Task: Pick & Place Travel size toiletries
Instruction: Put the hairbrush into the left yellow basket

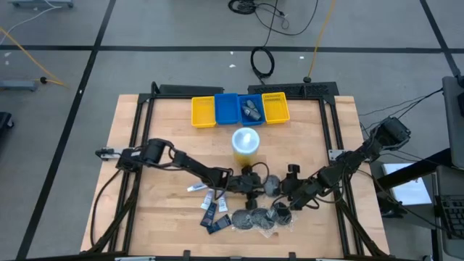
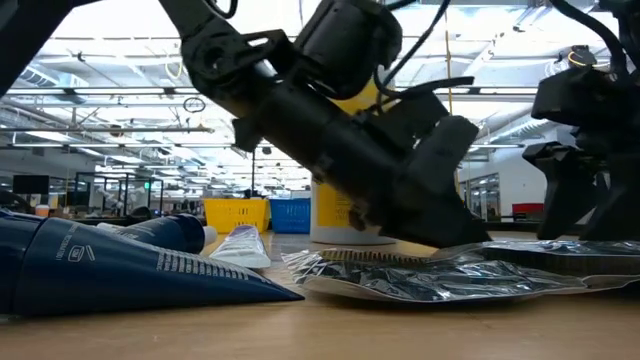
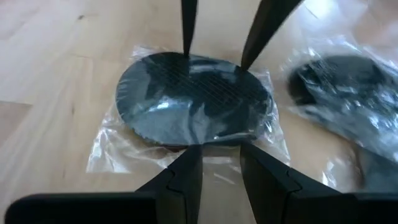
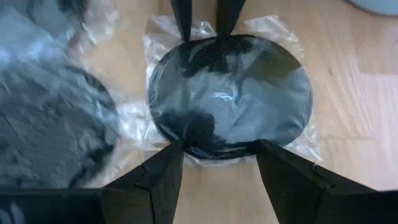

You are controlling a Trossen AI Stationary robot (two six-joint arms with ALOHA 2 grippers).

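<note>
Looking down from the high view, I see both grippers near the yellow cup (image 1: 246, 143), over round packets; four bins (image 1: 240, 109) stand beyond it. Left wrist view: left fingers (image 3: 186, 177) are spread over one packet (image 3: 194, 102). Right wrist view: right fingers (image 4: 155, 180) straddle another packet (image 4: 231, 93), so I should lower squarely before pinching.

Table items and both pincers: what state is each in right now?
Left pincer: open, straddling a bagged round dark packet lying flat.
Right pincer: open, over another round packet, flat.
Yellow cup: upright, lid on.
Blue bin: holds dark items.
Navy tubes: lying flat.
</note>
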